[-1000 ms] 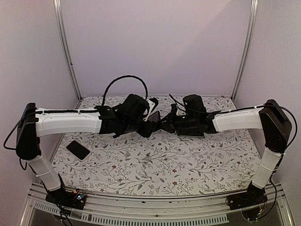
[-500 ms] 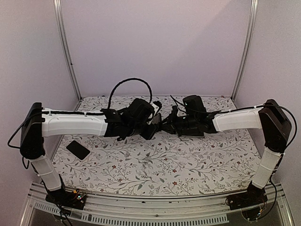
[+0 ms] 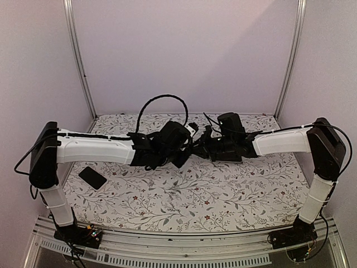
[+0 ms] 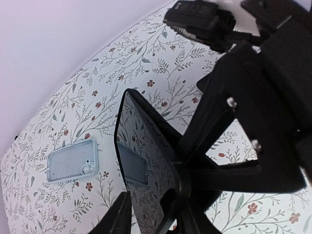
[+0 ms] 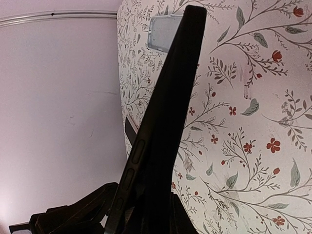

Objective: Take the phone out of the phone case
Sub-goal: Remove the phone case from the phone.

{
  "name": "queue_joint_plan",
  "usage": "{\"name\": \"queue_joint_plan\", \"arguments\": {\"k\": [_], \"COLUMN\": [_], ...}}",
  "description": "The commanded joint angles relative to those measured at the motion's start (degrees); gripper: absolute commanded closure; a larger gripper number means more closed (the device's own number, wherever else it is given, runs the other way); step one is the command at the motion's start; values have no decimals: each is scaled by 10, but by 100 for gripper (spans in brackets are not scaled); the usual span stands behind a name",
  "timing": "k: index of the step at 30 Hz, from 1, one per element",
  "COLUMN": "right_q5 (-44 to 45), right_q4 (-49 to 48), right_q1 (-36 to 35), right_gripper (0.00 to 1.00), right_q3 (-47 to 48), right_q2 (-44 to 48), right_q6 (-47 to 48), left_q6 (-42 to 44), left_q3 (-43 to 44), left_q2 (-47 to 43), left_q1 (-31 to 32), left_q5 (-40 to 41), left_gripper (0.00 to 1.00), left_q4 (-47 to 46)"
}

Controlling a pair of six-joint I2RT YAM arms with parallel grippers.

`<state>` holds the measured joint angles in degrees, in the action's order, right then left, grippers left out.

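Observation:
My right gripper (image 5: pixel 152 214) is shut on the edge of a black phone (image 5: pixel 165 117) that sits in a black case with side buttons. It holds the phone upright above the table. In the left wrist view the glossy screen of the phone (image 4: pixel 146 161) mirrors the floral cloth, and the right gripper (image 4: pixel 183 176) clamps its right edge. My left gripper (image 4: pixel 153 220) is open around the phone's lower end, one finger (image 4: pixel 119 217) close beside its left edge. In the top view the left gripper (image 3: pixel 186 151) and the right gripper (image 3: pixel 197 146) meet at mid-table, hiding the phone.
A clear, pale blue empty case (image 4: pixel 73 165) lies flat on the floral cloth below the grippers; it also shows in the right wrist view (image 5: pixel 165 31). A flat black phone-shaped object (image 3: pixel 92 177) lies at the table's left. Metal posts and walls enclose the back.
My left arm has stretched to the right and its gripper has closed in on the phone held by the right gripper. The right arm has stayed in place.

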<state>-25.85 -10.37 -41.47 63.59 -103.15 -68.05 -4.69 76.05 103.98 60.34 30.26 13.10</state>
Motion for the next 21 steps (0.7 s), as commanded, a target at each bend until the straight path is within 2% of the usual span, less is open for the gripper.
{"name": "queue_joint_plan", "arguments": {"k": [1,4,12,21], "right_q5": [-17,-17,-16,6], "right_q4": [-38,-35,-33,-22], "right_q1": [-2,-2,-2,-2], "right_gripper": [100,100,100,100], "right_q3": [22,21,23,23], "right_q2": [11,13,15,10], "right_q6": [2,2,1,-6], "left_q6": [10,11,11,-3], "left_q3": [11,10,13,-10], "left_q2": [9,9,5,-38], "left_q1": [3,3,3,2], "left_q5": [27,28,36,53], "left_gripper": [67,73,98,100], "left_q4": [-20,-27,-27,-52]}}
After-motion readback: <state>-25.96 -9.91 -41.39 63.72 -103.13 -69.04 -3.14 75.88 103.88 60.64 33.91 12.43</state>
